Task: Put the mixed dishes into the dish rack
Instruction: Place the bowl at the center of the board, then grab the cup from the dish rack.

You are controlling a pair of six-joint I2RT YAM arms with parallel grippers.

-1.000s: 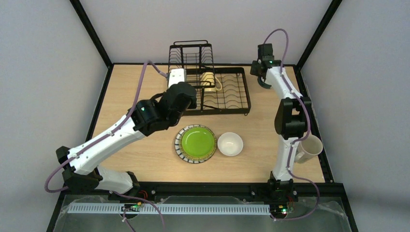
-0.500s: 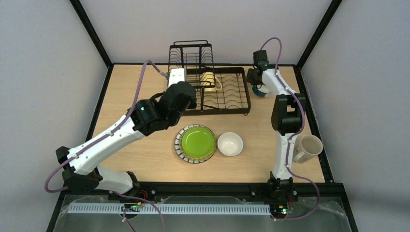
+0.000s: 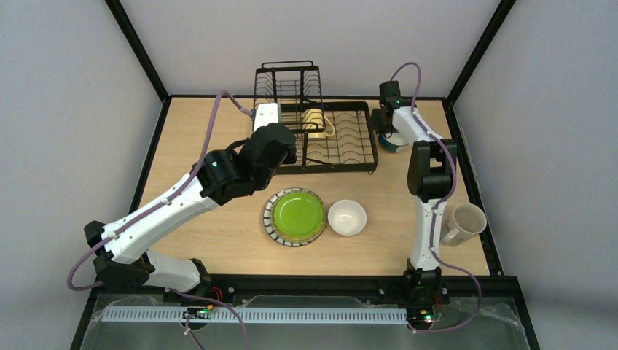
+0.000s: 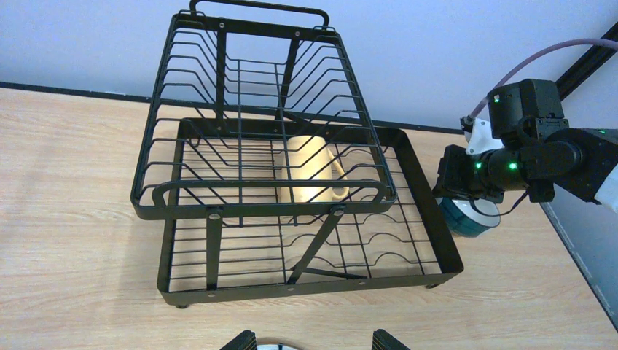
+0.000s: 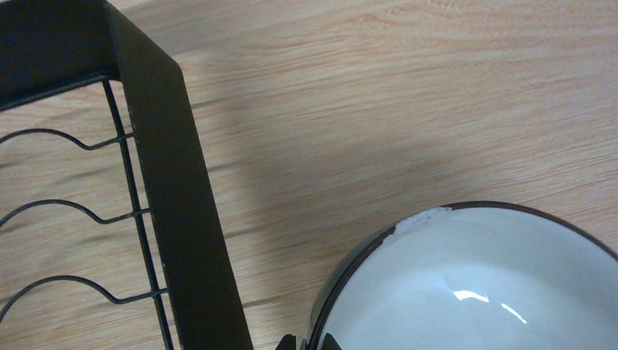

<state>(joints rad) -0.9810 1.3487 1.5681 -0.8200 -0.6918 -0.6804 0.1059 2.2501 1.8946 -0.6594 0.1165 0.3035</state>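
Observation:
The black dish rack (image 3: pixel 342 142) stands at the back middle, with its raised basket tier on the left (image 4: pixel 218 168). A yellow mug (image 3: pixel 315 120) lies in the flat tray (image 4: pixel 310 171). The green striped-rim plate (image 3: pixel 295 216) and the white bowl (image 3: pixel 347 217) sit on the table in front of the rack. The cream mug (image 3: pixel 465 222) stands at the right edge. My right gripper (image 5: pixel 306 343) pinches the rim of the blue-outside bowl (image 5: pixel 474 284) just right of the rack (image 3: pixel 393 142). My left gripper (image 4: pixel 313 341) is open and empty in front of the rack, over the plate's far edge.
The rack's right frame bar (image 5: pixel 175 204) runs close beside the blue bowl. Black cage posts (image 3: pixel 138 44) and grey walls enclose the wooden table (image 3: pixel 204 240). The right arm's elbow (image 3: pixel 430 171) stands between the rack and the cream mug.
My right arm has lowered and moved slightly left, bringing the blue bowl down beside the rack's right edge. The left arm has not moved.

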